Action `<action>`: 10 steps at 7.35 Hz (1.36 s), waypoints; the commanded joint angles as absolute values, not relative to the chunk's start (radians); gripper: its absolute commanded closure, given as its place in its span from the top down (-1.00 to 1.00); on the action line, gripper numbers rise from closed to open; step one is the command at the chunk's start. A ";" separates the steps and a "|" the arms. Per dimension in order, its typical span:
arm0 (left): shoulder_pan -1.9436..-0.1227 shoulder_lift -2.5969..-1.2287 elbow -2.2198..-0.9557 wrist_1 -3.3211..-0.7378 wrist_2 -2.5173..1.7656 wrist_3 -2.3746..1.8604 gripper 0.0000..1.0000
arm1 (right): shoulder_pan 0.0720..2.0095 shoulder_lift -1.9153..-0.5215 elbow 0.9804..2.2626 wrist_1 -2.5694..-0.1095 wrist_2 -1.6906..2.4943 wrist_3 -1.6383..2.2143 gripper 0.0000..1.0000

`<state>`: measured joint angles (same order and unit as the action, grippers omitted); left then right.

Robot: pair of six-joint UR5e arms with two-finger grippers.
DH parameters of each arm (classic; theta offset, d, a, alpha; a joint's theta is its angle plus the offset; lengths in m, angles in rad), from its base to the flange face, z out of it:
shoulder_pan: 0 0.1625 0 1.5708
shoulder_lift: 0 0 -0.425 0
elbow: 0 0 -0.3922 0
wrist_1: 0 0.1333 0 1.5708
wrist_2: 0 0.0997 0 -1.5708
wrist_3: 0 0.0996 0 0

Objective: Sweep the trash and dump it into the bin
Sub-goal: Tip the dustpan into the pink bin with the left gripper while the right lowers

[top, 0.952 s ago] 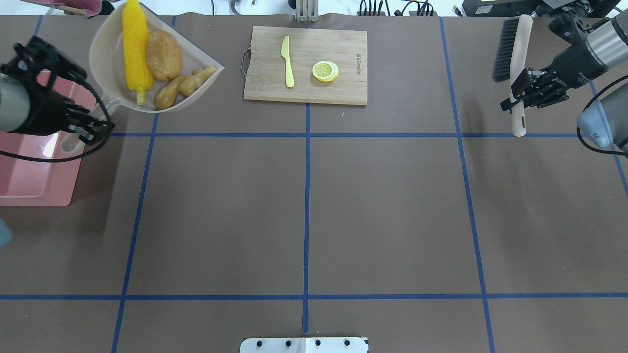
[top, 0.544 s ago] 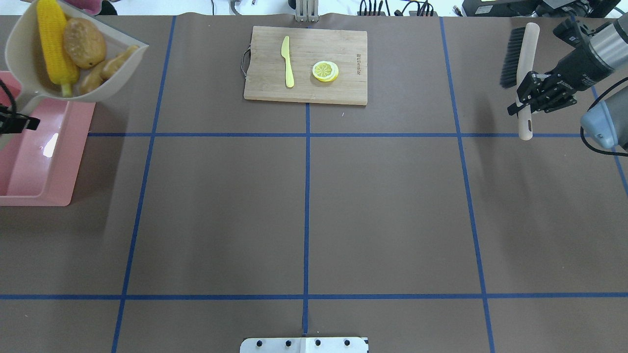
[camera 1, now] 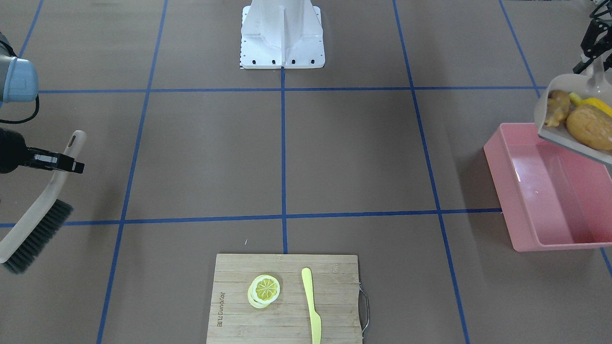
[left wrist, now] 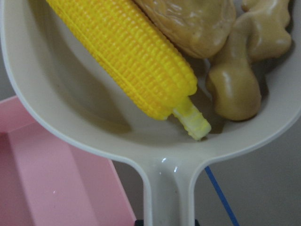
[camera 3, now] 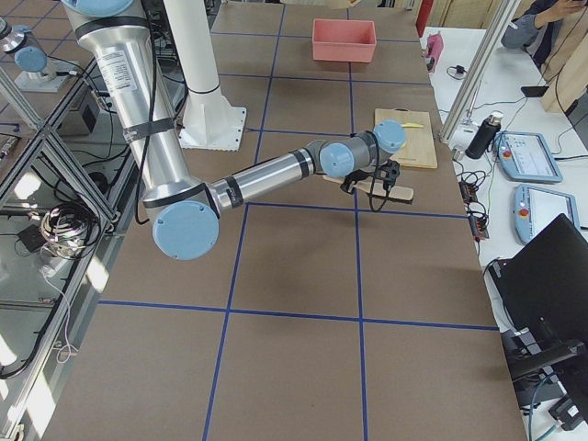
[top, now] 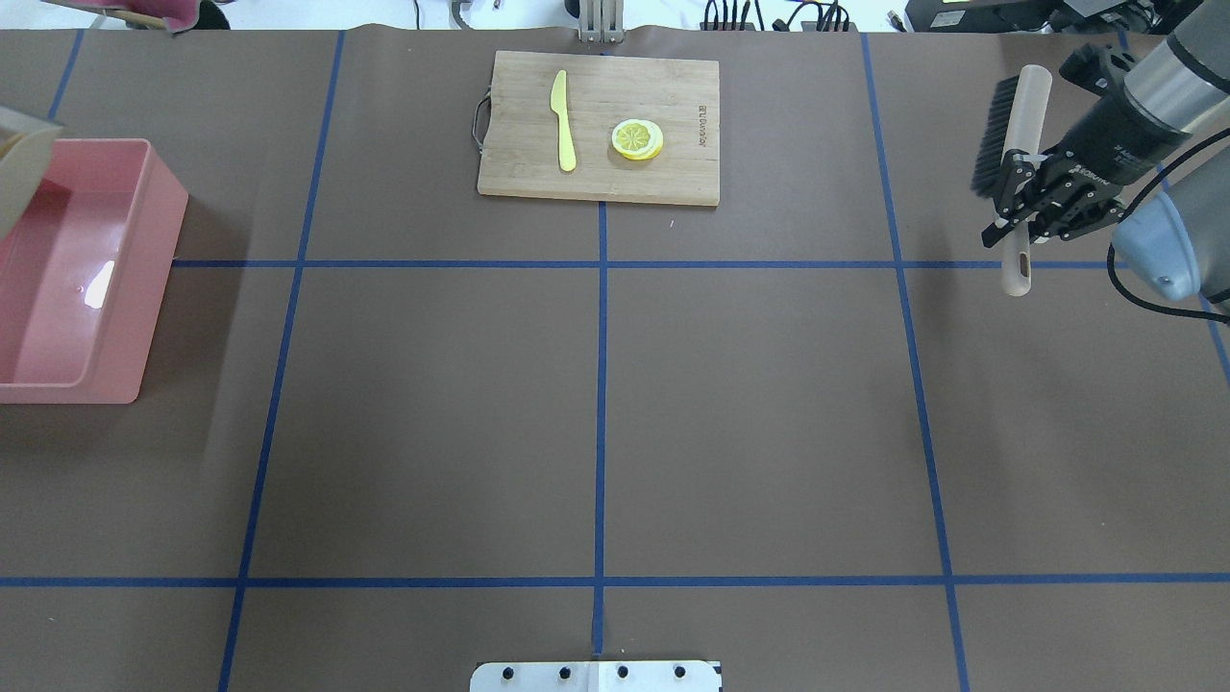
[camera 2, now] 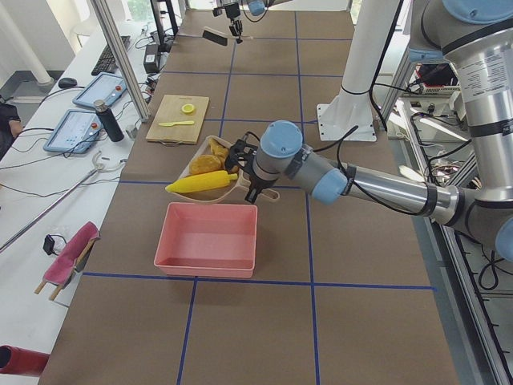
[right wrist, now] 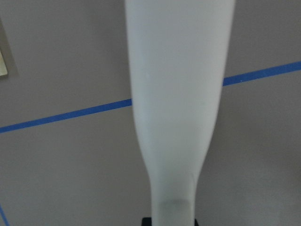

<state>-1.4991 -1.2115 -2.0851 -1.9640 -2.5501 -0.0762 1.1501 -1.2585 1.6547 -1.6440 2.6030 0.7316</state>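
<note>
Trash (camera 1: 581,119) first: the corn cob (camera 1: 595,102), the ginger root (camera 1: 558,109) and the potato-like lump (camera 1: 593,129) all lie packed together in the beige dustpan (camera 1: 594,81). I see the pan lifted off the mat (top: 769,404) and hanging above the rim of the bin (camera 1: 554,200). On the front-facing view the pan overlaps the bin's corner nearest the robot. On my left wrist view a corner of the bin shows under one side of the pan and brown mat under the other. So I read the pan as over the bin's edge, not squarely over its middle. Inside the pan the corn lies lengthwise with its stalk end toward the handle. The lump is beside the corn, and the ginger is against the lump's other side. My left gripper (camera 1: 592,63) has the dustpan by its handle, with its fingers closed in on both sides of it.

My right gripper (top: 1033,207) is at the end of the mat opposite the bin, clamped across the pale handle of the brush (top: 1020,125). The dark bristles face the bin's end. The brush's shadow falls apart from it on the mat, so I take it to be held in the air.

Between the brush and the bin, well apart from both, the cutting board (top: 519,163) lies flat on the mat. It carries the yellow-green knife (top: 563,120) and the lemon slice (top: 637,139), which do not touch.
</note>
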 commanded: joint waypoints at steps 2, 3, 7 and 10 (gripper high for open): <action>-1.621 -1.131 -2.063 -1.803 -2.615 0.281 -1.00 | 1.115 -1.261 1.770 -2.027 2.359 0.289 -1.00; -1.626 -1.134 -2.063 -1.687 -2.611 0.402 -1.00 | 1.117 -1.264 1.807 -2.155 2.340 0.135 -1.00; -1.702 -1.185 -2.014 -1.442 -2.511 0.635 -1.00 | 1.057 -1.533 1.919 -2.163 2.448 0.117 -1.00; -1.700 -1.313 -1.980 -1.219 -2.375 0.733 -1.00 | 0.934 -1.545 1.979 -2.163 2.490 0.298 -1.00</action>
<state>-1.7017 -1.2486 -1.9843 -1.3079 -2.4489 0.7076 0.9789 -1.5356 1.9477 -2.1630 2.4787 0.2483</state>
